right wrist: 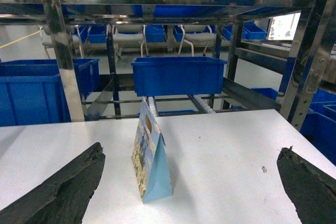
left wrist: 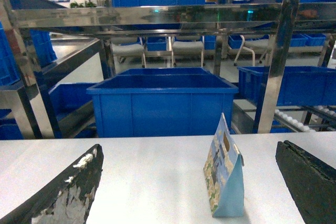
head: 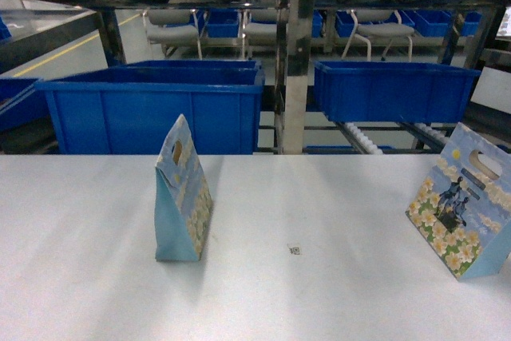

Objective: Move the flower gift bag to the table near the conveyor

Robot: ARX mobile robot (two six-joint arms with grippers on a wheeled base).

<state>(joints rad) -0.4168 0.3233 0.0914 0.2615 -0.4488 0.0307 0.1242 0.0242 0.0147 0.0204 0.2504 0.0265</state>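
Note:
Two flower gift bags stand upright on the white table (head: 319,301): one left of centre (head: 182,193), one near the right edge (head: 459,201). Neither gripper shows in the head view. In the left wrist view my left gripper (left wrist: 189,150) is open, and a flower gift bag (left wrist: 224,177) stands ahead, nearer the right finger (left wrist: 310,182), untouched. In the right wrist view my right gripper (right wrist: 191,150) is open, and a flower gift bag (right wrist: 149,156) stands ahead, closer to the left finger (right wrist: 63,187). The conveyor (head: 363,140) with its white rollers lies beyond the table's far edge.
A large blue bin (head: 152,105) and a smaller blue bin (head: 391,89) sit in the steel rack behind the table. A steel upright (head: 295,61) stands between them. A small dark speck (head: 295,250) marks the tabletop. The table's right edge (right wrist: 310,140) shows in the right wrist view.

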